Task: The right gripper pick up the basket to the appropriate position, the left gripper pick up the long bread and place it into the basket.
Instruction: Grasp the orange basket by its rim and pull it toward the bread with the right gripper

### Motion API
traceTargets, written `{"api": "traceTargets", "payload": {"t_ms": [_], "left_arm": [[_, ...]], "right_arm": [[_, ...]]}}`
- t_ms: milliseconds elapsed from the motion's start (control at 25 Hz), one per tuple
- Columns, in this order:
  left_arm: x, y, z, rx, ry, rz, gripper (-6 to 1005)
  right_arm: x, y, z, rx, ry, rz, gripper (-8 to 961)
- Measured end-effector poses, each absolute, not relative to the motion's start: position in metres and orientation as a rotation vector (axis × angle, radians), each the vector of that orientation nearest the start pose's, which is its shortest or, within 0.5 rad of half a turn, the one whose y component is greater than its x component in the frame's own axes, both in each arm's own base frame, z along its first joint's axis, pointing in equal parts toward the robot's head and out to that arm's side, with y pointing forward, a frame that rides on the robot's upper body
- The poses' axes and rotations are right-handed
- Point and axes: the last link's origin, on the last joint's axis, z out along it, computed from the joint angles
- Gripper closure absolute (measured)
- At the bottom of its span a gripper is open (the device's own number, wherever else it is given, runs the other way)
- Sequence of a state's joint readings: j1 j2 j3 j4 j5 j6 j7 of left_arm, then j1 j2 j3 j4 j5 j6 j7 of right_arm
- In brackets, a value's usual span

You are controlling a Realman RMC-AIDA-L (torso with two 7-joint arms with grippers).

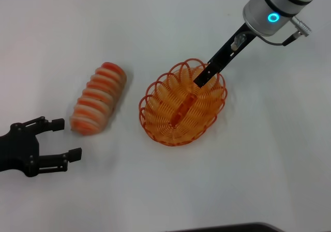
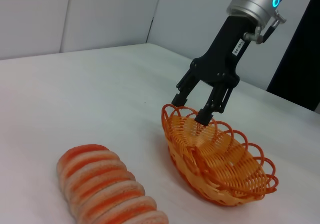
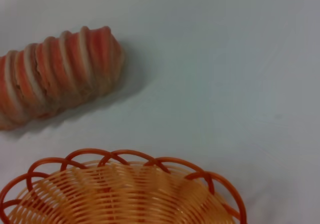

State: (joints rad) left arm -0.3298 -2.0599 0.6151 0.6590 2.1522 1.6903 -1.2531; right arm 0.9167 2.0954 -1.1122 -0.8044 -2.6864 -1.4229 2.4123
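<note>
The orange woven basket [image 1: 176, 110] rests on the white table at centre; it also shows in the left wrist view [image 2: 220, 159] and the right wrist view [image 3: 125, 191]. My right gripper [image 1: 206, 76] is open at the basket's far right rim; in the left wrist view [image 2: 192, 108] one finger is inside the rim and the other outside. The long striped bread [image 1: 98, 97] lies on the table left of the basket, apart from it, and shows in both wrist views [image 2: 107, 191] [image 3: 55, 74]. My left gripper [image 1: 66, 139] is open and empty, just near-left of the bread.
The white table [image 1: 269, 154] spreads all round. A dark edge [image 1: 222, 228] runs along the near side. In the left wrist view a pale wall [image 2: 100, 9] stands behind the table and a dark panel [image 2: 300, 59] lies beyond the right arm.
</note>
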Motion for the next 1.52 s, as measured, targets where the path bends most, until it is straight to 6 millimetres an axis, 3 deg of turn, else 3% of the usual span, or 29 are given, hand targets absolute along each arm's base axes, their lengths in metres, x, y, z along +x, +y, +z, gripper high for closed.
{"api": "traceTargets", "payload": {"t_ms": [520, 760, 1080, 1280, 1520], "left_arm": [[-0.328, 0.250, 0.005, -2.775, -0.735, -0.588, 67], [-0.330, 0.250, 0.004, -2.770, -0.738, -0.575, 67], [-0.331, 0.251, 0.005, -2.768, -0.738, -0.569, 67], [-0.331, 0.251, 0.005, -2.764, -0.737, -0.563, 67], [-0.330, 0.253, 0.005, -2.768, -0.733, -0.560, 68]], "right_arm": [[0.183, 0.404, -0.048, -2.644, 0.980, -0.554, 82], [0.181, 0.400, -0.056, -2.658, 0.885, -0.657, 93], [0.176, 0.400, -0.063, -2.653, 0.848, -0.658, 344], [0.175, 0.401, -0.063, -2.653, 0.854, -0.633, 560], [0.174, 0.402, -0.062, -2.643, 0.874, -0.616, 719]]}}
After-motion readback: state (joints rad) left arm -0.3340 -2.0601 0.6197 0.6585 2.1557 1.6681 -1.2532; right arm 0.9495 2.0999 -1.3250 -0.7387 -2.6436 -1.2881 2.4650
